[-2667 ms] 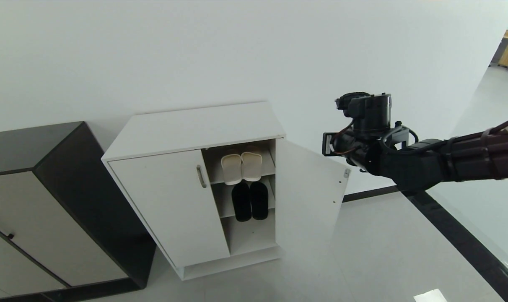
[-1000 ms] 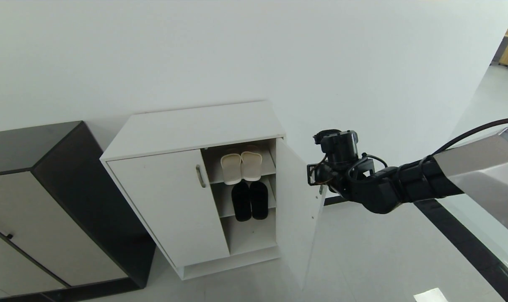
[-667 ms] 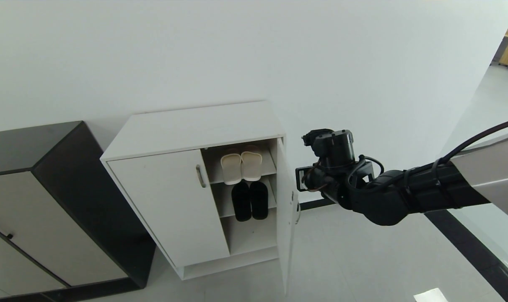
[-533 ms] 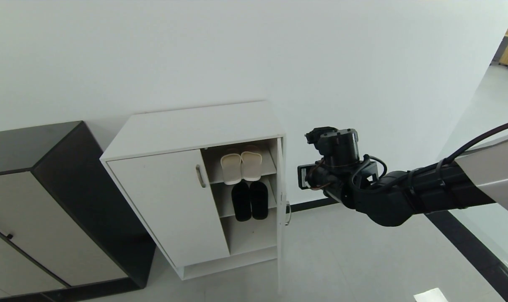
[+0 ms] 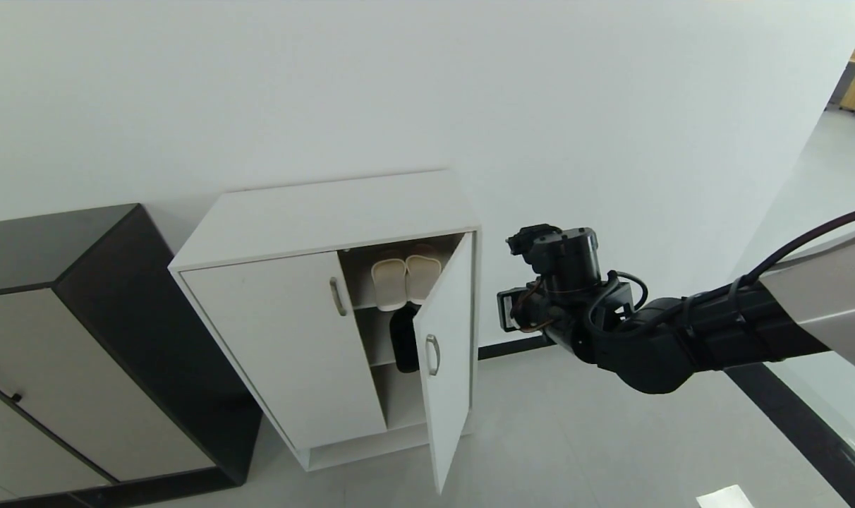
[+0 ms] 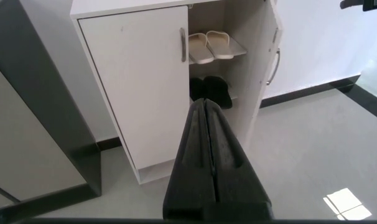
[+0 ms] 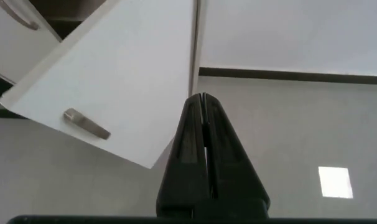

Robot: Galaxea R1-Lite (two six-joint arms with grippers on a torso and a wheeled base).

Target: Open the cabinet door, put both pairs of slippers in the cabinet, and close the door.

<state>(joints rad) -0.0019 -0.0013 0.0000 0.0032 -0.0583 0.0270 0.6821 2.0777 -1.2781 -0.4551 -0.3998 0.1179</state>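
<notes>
The white cabinet (image 5: 329, 212) stands against the wall with its left door shut. Its right door (image 5: 445, 353) hangs about half shut, handle (image 5: 432, 354) facing out. A cream pair of slippers (image 5: 406, 280) lies on the upper shelf. A black pair (image 5: 401, 346) lies on the shelf below, partly hidden by the door. My right gripper (image 5: 508, 312) is shut and empty, to the right of the cabinet's side and apart from the door. From the right wrist the door (image 7: 126, 81) shows beyond the right gripper (image 7: 204, 99). My left gripper (image 6: 204, 102) is shut and empty, well back from the cabinet's front.
A black cabinet with beige doors (image 5: 61, 339) stands close on the left of the white one. A dark baseboard strip (image 5: 787, 416) and a glass partition run along the right. Grey floor (image 5: 611, 437) lies open in front of the cabinet.
The right door has swung from wide open to about half shut. My right arm came down and leftward against the door, and now sits behind it beside the cabinet.
</notes>
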